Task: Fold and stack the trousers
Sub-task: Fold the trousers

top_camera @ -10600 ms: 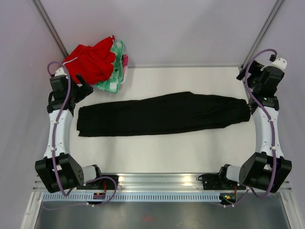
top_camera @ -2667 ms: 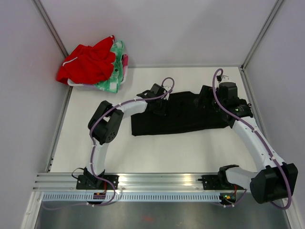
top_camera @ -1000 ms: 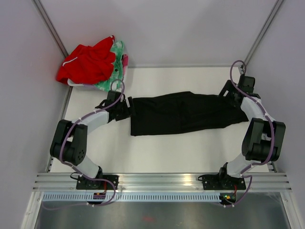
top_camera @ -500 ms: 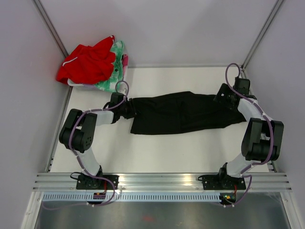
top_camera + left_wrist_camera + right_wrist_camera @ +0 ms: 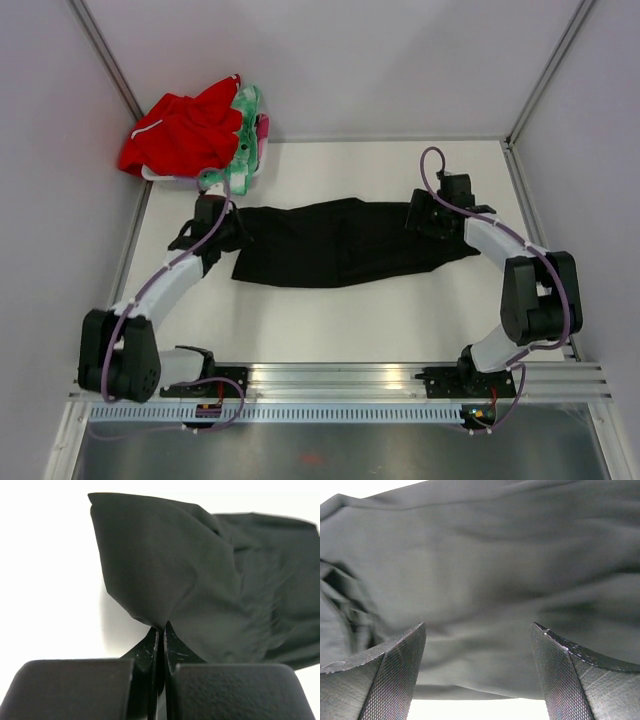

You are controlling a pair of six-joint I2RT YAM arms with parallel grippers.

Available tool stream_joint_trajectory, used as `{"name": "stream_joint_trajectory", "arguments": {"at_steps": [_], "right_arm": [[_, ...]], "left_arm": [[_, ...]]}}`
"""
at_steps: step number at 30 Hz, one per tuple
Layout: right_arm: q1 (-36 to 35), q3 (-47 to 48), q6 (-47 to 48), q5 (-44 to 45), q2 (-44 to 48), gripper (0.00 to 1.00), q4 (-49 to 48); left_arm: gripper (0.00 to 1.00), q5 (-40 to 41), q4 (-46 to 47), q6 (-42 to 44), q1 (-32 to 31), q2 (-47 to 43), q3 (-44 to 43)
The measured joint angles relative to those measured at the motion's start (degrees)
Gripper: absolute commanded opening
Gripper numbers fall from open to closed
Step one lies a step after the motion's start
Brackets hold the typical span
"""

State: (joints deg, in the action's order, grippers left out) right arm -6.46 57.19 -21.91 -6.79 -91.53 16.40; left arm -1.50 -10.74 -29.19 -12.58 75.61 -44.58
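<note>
The black trousers (image 5: 340, 240) lie on the white table (image 5: 400, 320). The left claw (image 5: 161, 630) pinches one end tight, with the cloth pulled up into a peak. A red garment (image 5: 185, 130) and a green-and-pink cloth (image 5: 245, 150) sit just behind it. The right claw (image 5: 477, 630) is spread wide over the other end, gripping nothing. The trousers look bunched and wrinkly.

my left arm (image 5: 165, 285) and right arm (image 5: 497, 236) white, black joints, purple cables (image 5: 431, 150) alongside, right gripper (image 5: 479, 626) black, cross-hatched, left gripper (image 5: 161, 630) black, scuffed
</note>
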Motion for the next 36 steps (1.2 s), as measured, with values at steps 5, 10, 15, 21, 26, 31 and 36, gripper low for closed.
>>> {"name": "stream_joint_trajectory", "arguments": {"at_steps": [5,10,15,21,26,31,36], "right_arm": [[-3.76,-1.05,-0.79,0.94,4.50,0.91,0.57],[-6.23,-1.05,-0.87,1.81,8.24,0.92,0.28],[-5.92,-2.64,-1.46,2.23,7.65,0.90,-1.25],[-6.99,-8.20,-2.43,2.12,4.33,0.81,-5.25],[-7.98,-9.88,-2.80,2.43,0.85,0.68,-7.91],[-9.53,-8.76,-2.71,2.89,-1.64,0.75,-8.39],[-9.81,-0.96,-2.10,3.74,-0.79,0.89,-0.72]], "left_arm": [[0.02,4.72,-8.11,2.14,5.14,-11.89,1.38],[0.02,9.20,-18.18,3.30,7.45,-14.38,-1.03],[0.02,8.92,-22.88,6.16,11.19,-14.45,-8.98],[0.02,1.29,-20.87,6.54,10.38,-13.86,-15.08],[0.02,1.36,-20.33,6.29,3.93,-10.78,-15.15],[0.02,5.35,-20.50,5.11,-7.19,-3.37,-21.03],[0.02,8.02,-20.13,2.43,-15.06,6.01,-30.38]]}}
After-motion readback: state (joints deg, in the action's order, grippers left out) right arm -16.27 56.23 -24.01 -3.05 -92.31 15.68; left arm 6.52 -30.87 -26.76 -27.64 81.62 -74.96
